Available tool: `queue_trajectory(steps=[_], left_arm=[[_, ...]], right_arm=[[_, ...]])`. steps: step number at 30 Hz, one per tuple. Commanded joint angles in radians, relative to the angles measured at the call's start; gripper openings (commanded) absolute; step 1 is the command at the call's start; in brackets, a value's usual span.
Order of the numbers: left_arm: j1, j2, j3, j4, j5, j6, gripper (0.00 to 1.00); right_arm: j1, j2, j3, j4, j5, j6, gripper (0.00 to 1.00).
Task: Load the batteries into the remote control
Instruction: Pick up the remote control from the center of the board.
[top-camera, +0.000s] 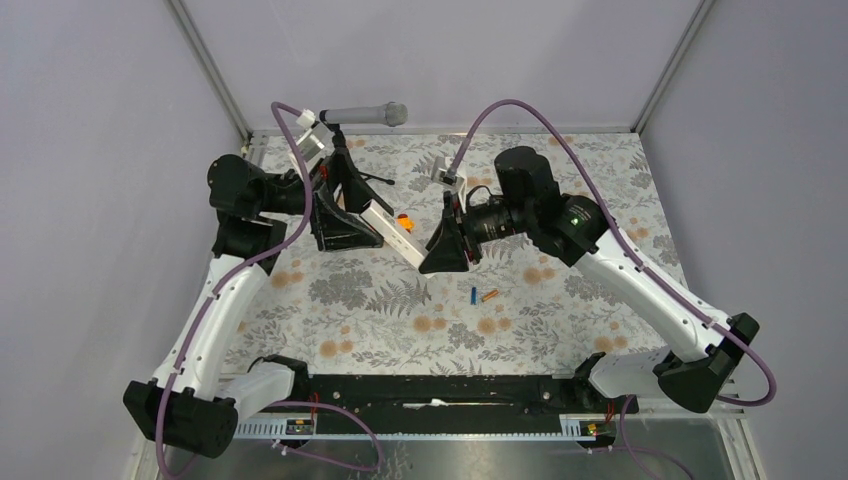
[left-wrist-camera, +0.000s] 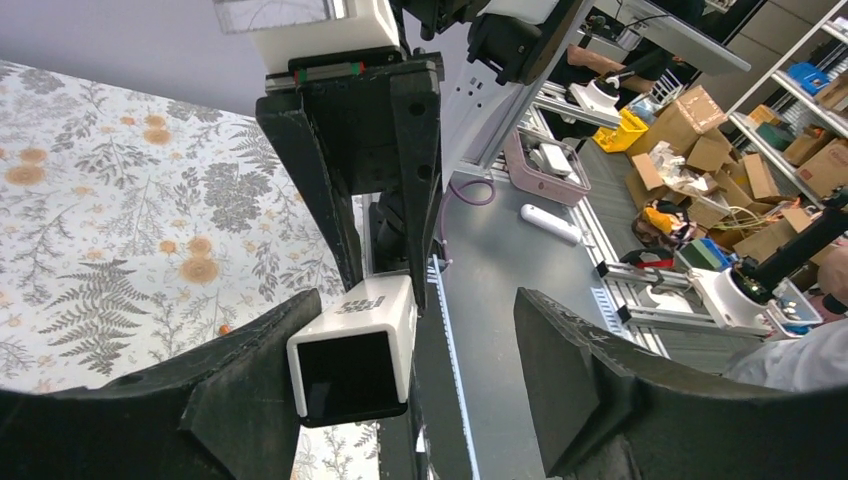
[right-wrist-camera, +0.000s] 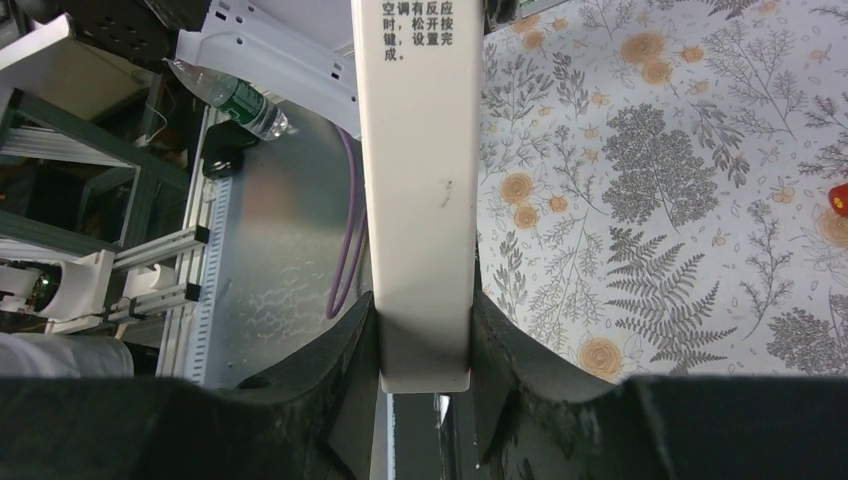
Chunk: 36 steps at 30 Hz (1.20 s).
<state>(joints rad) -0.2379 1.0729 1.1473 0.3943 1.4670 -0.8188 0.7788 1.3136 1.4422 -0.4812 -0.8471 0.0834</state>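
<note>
**Overhead view.** The remote (top-camera: 392, 232) is held above the bench (top-camera: 560, 300), slanting between the two arms near the middle of the floral surface. The right claw (right-wrist-camera: 422, 335) is at its near end and the left claw (left-wrist-camera: 415, 330) at its far end. The blue battery (top-camera: 473, 295) and orange battery (top-camera: 489, 295) lie on the bench just beside each other, near the right claw and apart from the remote. A toy car (top-camera: 404, 220) sits just beside the remote. A microphone (top-camera: 365, 115) stands at the far edge. This view shows the right claw closed on the remote.

**Right wrist view.** The right claw is closed on the remote. Both fingers press against its long sides close to one end, and the white bar runs straight up the frame. Printed characters (right-wrist-camera: 412, 32) show on its face. A red part of the toy car shows at the frame's right edge. The batteries are out of this frame.

**Left wrist view.** The left claw is open. The remote's dark square end face lies against one finger (left-wrist-camera: 250, 390), while the other finger (left-wrist-camera: 600, 380) stands well apart from it. Further along the remote, the right claw's black fingers clamp the bar. This view shows the gap in the left claw.
</note>
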Motion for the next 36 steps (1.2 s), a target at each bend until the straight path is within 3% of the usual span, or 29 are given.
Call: queue_trajectory(steps=[1, 4, 13, 20, 27, 36], left_arm=[[-0.005, -0.011, 0.005, -0.045, 0.022, 0.047, 0.76], [-0.006, 0.0, 0.009, -0.055, 0.009, 0.045, 0.77], [-0.006, 0.016, 0.031, -0.083, -0.001, 0.044, 0.53], [-0.006, 0.033, 0.041, -0.086, 0.002, 0.044, 0.53], [-0.006, 0.03, 0.027, -0.081, 0.017, 0.048, 0.42], [-0.006, 0.028, 0.026, -0.081, 0.023, 0.047, 0.06]], right_arm=[[-0.003, -0.008, 0.059, 0.047, 0.014, -0.028, 0.26], [-0.003, -0.015, 0.067, 0.032, 0.018, -0.045, 0.26], [-0.002, 0.031, 0.14, -0.092, 0.076, -0.135, 0.26], [-0.001, 0.064, 0.192, -0.184, 0.098, -0.185, 0.25], [0.0, 0.061, 0.196, -0.184, 0.121, -0.192, 0.24], [0.0, 0.064, 0.198, -0.196, 0.128, -0.196, 0.25]])
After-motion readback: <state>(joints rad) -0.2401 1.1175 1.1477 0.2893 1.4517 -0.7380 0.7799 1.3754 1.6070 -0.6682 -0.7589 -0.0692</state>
